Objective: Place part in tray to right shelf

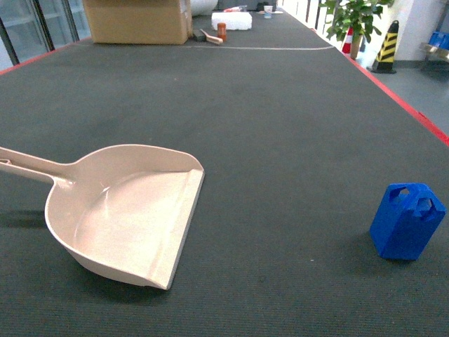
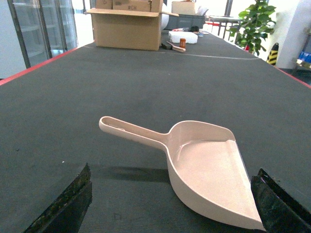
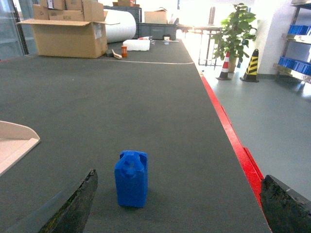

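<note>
The small solid-blue plastic block (image 1: 407, 221) is standing upright on the dark worktop (image 1: 280, 126), well right of the beige dustpan-shaped plastic tray (image 1: 126, 210). It is judged light, stiff and slightly slippery, best taken across its flat sides. Both pairs of fingers (image 3: 73, 208) are being held spread, grasping nothing.

Upright part (image 1: 407, 221) beside empty tray (image 1: 126, 214)

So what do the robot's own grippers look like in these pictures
Only the fingertips show, and only in the wrist views. The left gripper has two black, blocky fingers with rough, worn-looking edges, one at each lower corner. The right gripper looks the same: dark, matte fingers with scuffed surfaces. No cables, markings or arm links are visible, and the head view shows neither arm.
</note>
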You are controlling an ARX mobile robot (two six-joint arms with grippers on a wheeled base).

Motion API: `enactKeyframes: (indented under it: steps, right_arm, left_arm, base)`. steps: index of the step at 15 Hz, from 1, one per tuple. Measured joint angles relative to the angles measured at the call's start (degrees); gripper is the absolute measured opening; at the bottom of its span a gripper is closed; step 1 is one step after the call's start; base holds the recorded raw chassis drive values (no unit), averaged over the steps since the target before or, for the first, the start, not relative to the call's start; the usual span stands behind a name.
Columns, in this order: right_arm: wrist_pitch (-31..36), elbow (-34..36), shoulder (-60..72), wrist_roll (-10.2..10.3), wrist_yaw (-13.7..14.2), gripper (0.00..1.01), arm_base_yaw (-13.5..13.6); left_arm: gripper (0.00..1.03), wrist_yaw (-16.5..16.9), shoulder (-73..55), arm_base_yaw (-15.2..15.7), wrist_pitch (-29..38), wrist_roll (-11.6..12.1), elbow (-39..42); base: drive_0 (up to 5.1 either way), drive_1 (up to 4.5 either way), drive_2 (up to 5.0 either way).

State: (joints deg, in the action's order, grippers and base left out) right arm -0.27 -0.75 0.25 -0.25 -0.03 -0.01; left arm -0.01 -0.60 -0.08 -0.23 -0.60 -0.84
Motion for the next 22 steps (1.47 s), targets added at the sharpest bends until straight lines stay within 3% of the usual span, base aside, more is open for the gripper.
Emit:
enactKeyframes:
  steps: [22]
  right_arm:
    - [0.00,0.00,0.00,0.00,0.00,0.98,0.00]
  left_arm:
    - [0.98,0.00,0.00,0.00,0.00,0.00,0.00]
  base:
    - [0.0,0.00,0.0]
